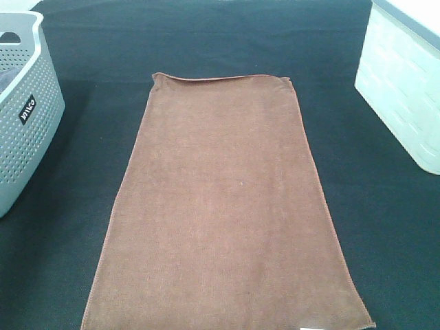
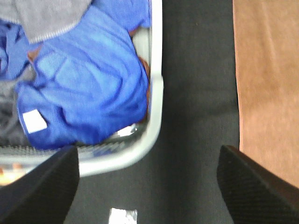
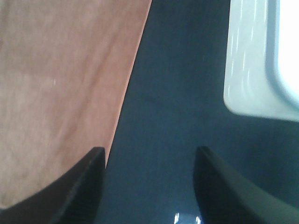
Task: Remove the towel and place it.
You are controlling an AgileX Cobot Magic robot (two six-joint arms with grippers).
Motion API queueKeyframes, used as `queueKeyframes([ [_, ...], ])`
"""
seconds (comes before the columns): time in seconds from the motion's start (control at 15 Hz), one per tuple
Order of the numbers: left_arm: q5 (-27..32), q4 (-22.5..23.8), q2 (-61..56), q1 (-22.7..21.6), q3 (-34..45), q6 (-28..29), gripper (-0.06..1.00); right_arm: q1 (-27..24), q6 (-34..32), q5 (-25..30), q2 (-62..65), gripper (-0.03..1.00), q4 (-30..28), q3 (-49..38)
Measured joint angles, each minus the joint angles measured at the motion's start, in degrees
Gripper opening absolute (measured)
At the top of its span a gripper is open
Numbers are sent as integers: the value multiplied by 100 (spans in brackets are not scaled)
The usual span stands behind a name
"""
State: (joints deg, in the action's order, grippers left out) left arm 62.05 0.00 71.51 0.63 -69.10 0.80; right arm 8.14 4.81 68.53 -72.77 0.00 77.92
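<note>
The brown towel [image 1: 223, 206] lies flat and spread out on the black table cloth [image 1: 206, 41], long side running front to back, with a small white tag at its near edge. No arm shows in the exterior high view. In the left wrist view my left gripper [image 2: 147, 186] is open and empty above the black cloth, between the grey basket [image 2: 156, 93] and the towel's edge [image 2: 268, 84]. In the right wrist view my right gripper [image 3: 149, 186] is open and empty above the black cloth, beside the towel's other edge [image 3: 60, 93].
A grey perforated laundry basket [image 1: 24, 117] stands at the left; it holds a blue cloth [image 2: 88, 79] and a grey cloth [image 2: 46, 16]. A white bin [image 1: 405, 82] stands at the right and shows in the right wrist view [image 3: 254, 60].
</note>
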Motion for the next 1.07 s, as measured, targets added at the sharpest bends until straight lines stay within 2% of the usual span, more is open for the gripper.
queueKeyframes([
  [0.33, -487, -52, -1948, 0, 2034, 97, 76, 0, -223, -458, 1667, 55, 34, -1736],
  [0.53, -579, -57, -2985, 0, 2899, 109, 76, 0, -235, -602, 2429, 55, 46, -2492],
  [0.87, -665, -74, -4715, 0, 3833, 109, 76, 0, -235, -848, 3564, 55, 46, -3655],
  [1.07, -768, -86, -5369, 0, 3879, 109, 76, 0, -235, -888, 4062, 55, 46, -4257],
])
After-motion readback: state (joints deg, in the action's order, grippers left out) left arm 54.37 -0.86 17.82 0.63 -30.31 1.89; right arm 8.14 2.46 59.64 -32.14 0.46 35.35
